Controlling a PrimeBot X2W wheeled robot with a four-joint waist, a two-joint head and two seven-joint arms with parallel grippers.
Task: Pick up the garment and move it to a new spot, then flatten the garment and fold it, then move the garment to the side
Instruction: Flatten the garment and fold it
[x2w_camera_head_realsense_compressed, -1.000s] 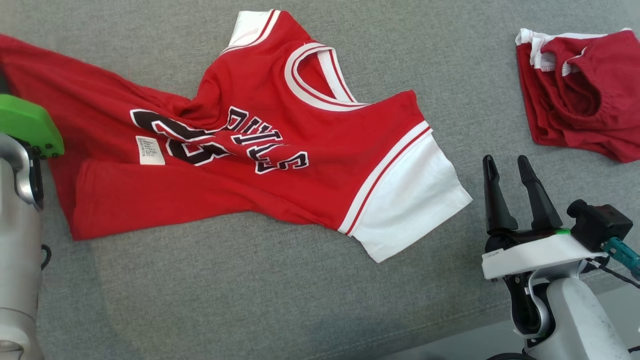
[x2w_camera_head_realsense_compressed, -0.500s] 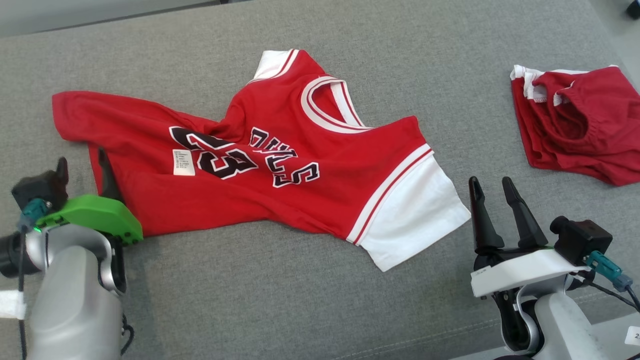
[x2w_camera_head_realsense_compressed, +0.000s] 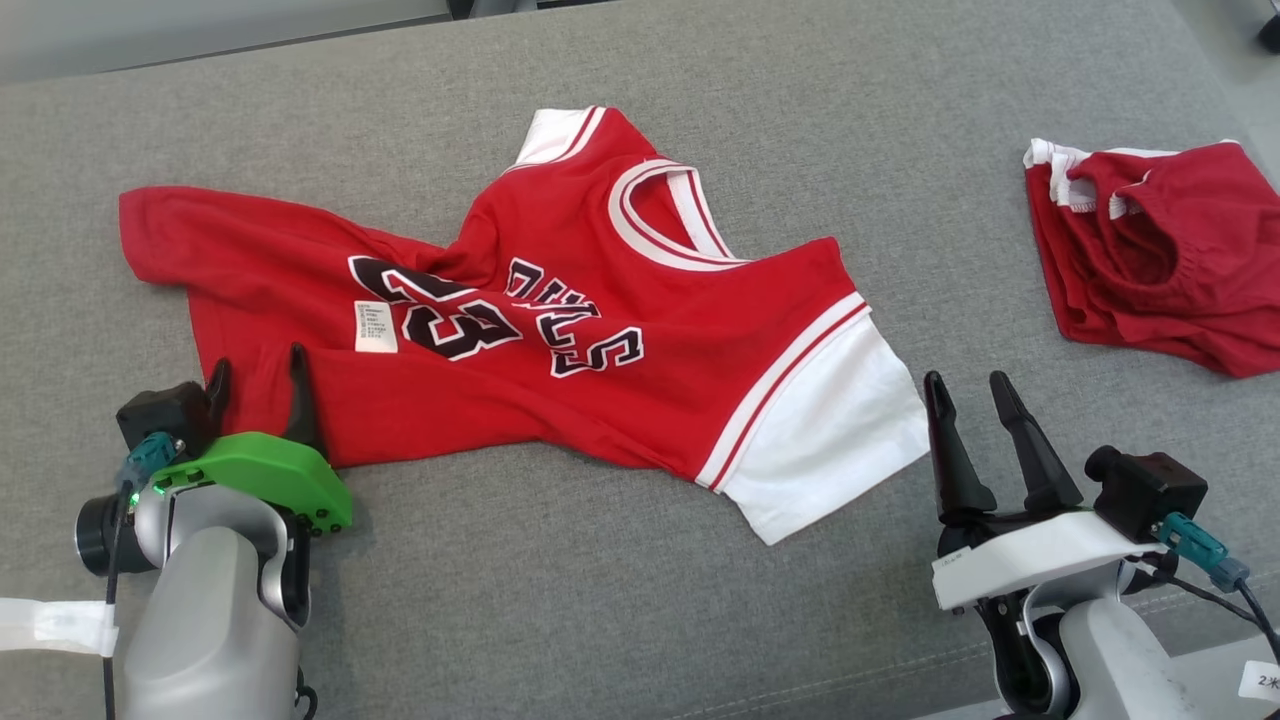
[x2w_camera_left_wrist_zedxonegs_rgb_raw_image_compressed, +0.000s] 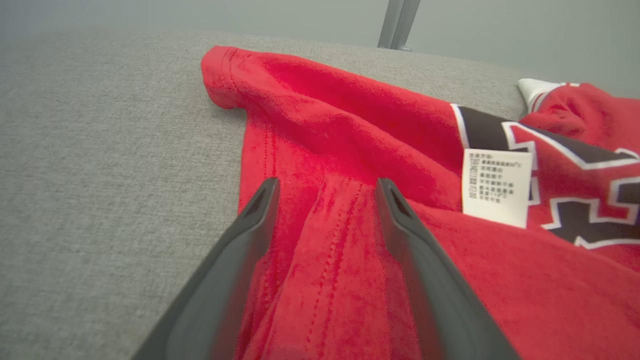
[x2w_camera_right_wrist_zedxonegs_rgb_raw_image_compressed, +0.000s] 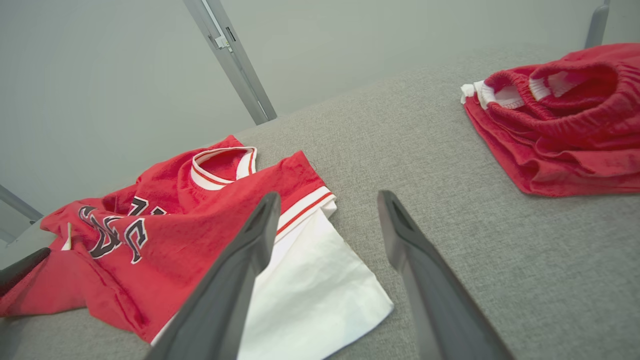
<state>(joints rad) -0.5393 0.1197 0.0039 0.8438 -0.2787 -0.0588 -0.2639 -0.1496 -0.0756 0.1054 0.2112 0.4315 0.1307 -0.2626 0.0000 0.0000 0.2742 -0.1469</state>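
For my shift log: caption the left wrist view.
Open left pincer poised over the wrinkled hem of the red jersey, white care label alongside, grey surface beneath.

Light is bright, even and diffuse, casting only faint, soft-edged shadows on the table (x2w_camera_head_realsense_compressed: 600, 620) beside the arms (x2w_camera_head_realsense_compressed: 210, 620). In the wrist views the near fingers (x2w_camera_left_wrist_zedxonegs_rgb_raw_image_compressed: 225, 280) look slightly soft, and the red of the shirt (x2w_camera_left_wrist_zedxonegs_rgb_raw_image_compressed: 350, 125) is grainy and saturated.

our left gripper (x2w_camera_head_realsense_compressed: 257, 368) points forward with jaws apart; our right gripper (x2w_camera_head_realsense_compressed: 966, 388) does likewise, empty.
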